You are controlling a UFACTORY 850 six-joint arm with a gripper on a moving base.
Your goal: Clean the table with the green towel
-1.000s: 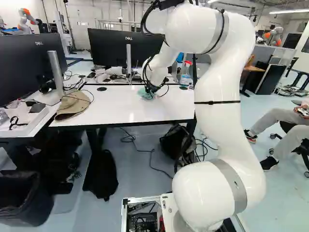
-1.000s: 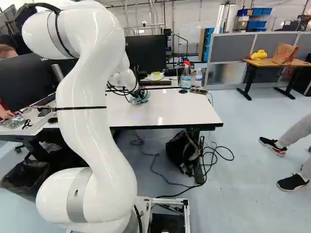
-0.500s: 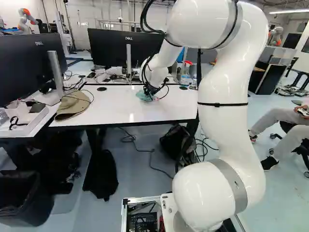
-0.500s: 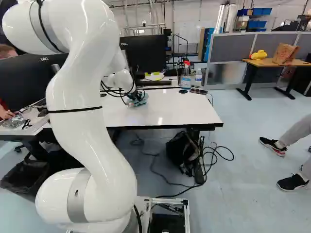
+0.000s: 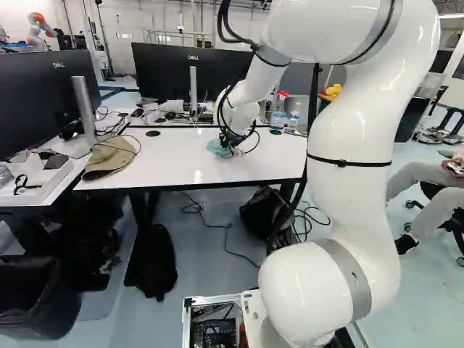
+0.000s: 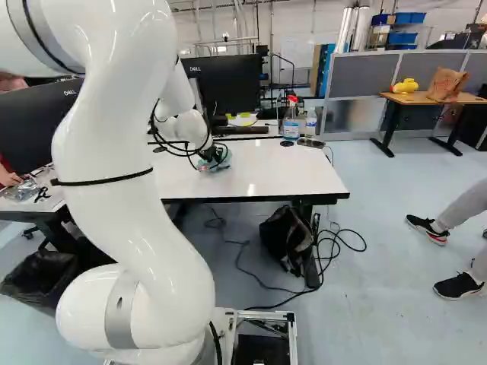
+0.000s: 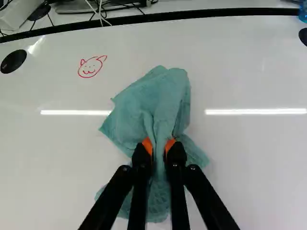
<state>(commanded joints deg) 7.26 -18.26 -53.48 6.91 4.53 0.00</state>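
- The white arm (image 5: 351, 185) climbs from the joint at the foot of the base views, bends over high up, and reaches forward and down, bringing the claw (image 5: 228, 145) low over the table (image 7: 254, 153).
- The claw has the green towel (image 7: 160, 103) clamped between both orange pads (image 7: 147, 145), a narrow fold pinched upright while the two black fingers flank it.
- The rest of the towel lies bunched on the table, fanning out ahead of the claw, with more cloth under and beside the fingers.
- Ahead of the claw, past the towel and off to its left, a little red drawing (image 7: 90, 67) shows a smiling face with pointed ears. It is a doodle, with a round black disc (image 7: 13, 61) farther left.
- Beyond the claw, the far monitor (image 5: 181, 72) carries pale lettering on its upper frame; another monitor (image 5: 43, 94), left of the claw, has similar lettering.
- Farther off than the claw and to its right stand a labelled spray bottle (image 6: 291, 123) with a red top and, just beside it, a clear bottle (image 6: 310, 122).
- A tan cap (image 5: 109, 158) lies well left of the claw.
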